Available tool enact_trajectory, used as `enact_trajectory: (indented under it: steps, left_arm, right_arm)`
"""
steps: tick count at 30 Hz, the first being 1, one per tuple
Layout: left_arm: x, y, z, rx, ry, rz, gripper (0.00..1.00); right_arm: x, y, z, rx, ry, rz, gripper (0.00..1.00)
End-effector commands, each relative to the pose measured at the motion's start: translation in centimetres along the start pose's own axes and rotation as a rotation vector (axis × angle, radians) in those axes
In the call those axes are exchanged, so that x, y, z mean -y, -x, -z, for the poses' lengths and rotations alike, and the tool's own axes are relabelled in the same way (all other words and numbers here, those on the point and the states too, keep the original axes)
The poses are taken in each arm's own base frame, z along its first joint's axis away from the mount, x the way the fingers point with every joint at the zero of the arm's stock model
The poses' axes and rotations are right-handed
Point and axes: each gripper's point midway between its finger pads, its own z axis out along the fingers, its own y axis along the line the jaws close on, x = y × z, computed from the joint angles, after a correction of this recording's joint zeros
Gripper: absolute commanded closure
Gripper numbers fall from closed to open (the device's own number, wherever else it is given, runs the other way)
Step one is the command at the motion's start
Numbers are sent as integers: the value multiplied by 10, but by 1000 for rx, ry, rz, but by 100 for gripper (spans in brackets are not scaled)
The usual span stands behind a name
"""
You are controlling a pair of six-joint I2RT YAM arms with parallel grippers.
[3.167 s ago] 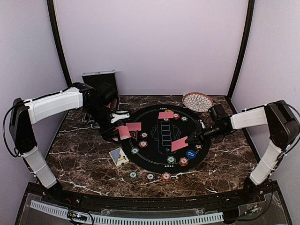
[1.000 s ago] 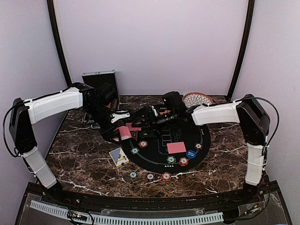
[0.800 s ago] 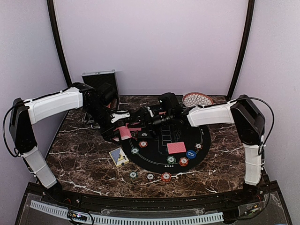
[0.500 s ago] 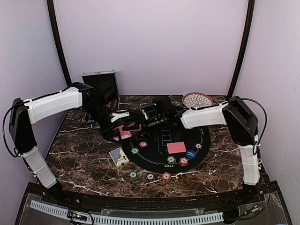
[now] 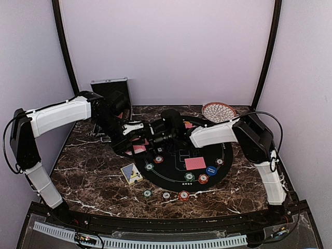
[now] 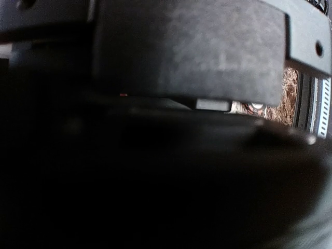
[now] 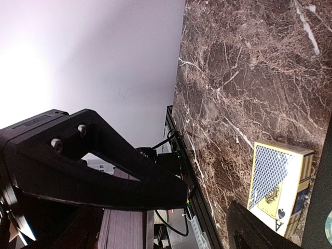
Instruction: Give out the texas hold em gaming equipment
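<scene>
Red cards point(image 5: 139, 149) seemingly within left tool point(image 5: 133, 139).

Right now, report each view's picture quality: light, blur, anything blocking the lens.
Top external: evenly lit and sharp, no glare. Left wrist: nearly all black, a blurred dark body against the lens, only a sliver of marble at the right edge. Right wrist: wall washed out bright, card box sharp, near finger a dark silhouette.

The right hand point(image 5: 155, 139) has left its red-backed card point(image 5: 195, 163) lying on the black mat point(image 5: 171, 176) and swung across, close beside the left hand point(image 5: 133, 139)
</scene>
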Motion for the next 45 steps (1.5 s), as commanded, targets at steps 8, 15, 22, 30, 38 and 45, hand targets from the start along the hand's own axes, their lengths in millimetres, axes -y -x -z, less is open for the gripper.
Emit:
enact_trajectory:
  steps: [8,15,22,30,38,45]
  left_arm:
    - [2,13,21,62,28,-29,100]
    - [1,13,23,63,41,-34,100]
    - [0,13,23,62,46,-37,100]
    - [0,13,24,63,48,-35,100]
    - [-1,10,22,57,47,-31,100]
    - [-1,8,21,54,46,-28,100]
  right_arm:
    - [14,1,2,-9,-17,-10,18]
    - [32,2,18,10,-119,10,22]
    - [28,2,31,18,-123,20,32]
    - [23,1,38,20,-131,37,42]
    - [4,2,47,36,-102,54,54]
    - [-13,3,57,61,-79,54,74]
